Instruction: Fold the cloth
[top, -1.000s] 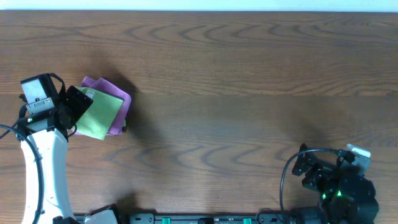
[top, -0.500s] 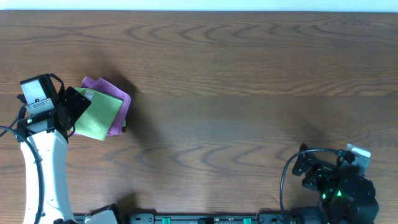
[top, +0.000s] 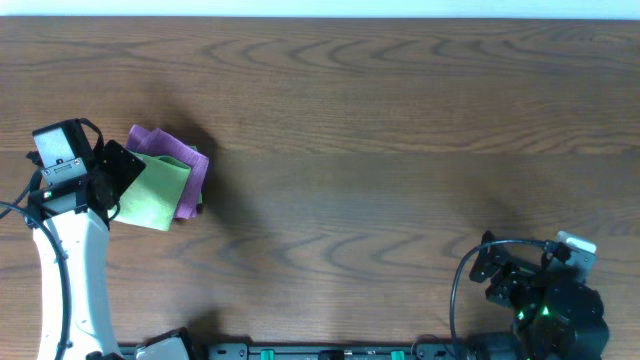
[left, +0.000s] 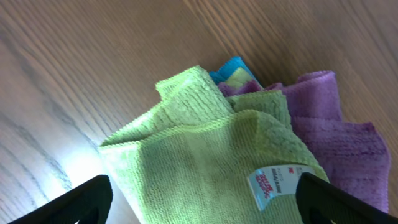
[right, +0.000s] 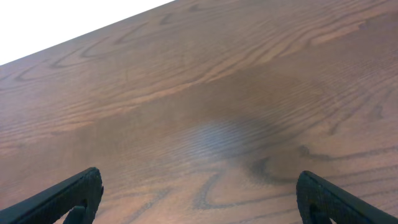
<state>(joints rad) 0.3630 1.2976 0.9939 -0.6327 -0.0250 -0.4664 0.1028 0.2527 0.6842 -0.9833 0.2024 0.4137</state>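
Note:
A green cloth (top: 155, 190) lies folded on top of a purple cloth (top: 188, 165) at the table's left side. In the left wrist view the green cloth (left: 205, 155) fills the lower middle, with a white label (left: 277, 182) on it. The purple cloth (left: 339, 127) sticks out at the right, and a blue edge (left: 233, 66) peeks out behind. My left gripper (top: 120, 172) is open, its fingers (left: 199, 208) spread wide on either side of the green cloth's near edge. My right gripper (top: 495, 270) is open and empty over bare wood (right: 199, 205) at the front right.
The wooden table (top: 380, 140) stretches between the two arms. The left arm's white link (top: 75, 270) runs along the left edge. The right arm's base and cables (top: 545, 300) sit at the front right corner.
The green and purple cloths have shifted slightly left, toward the left gripper. The right arm has not moved.

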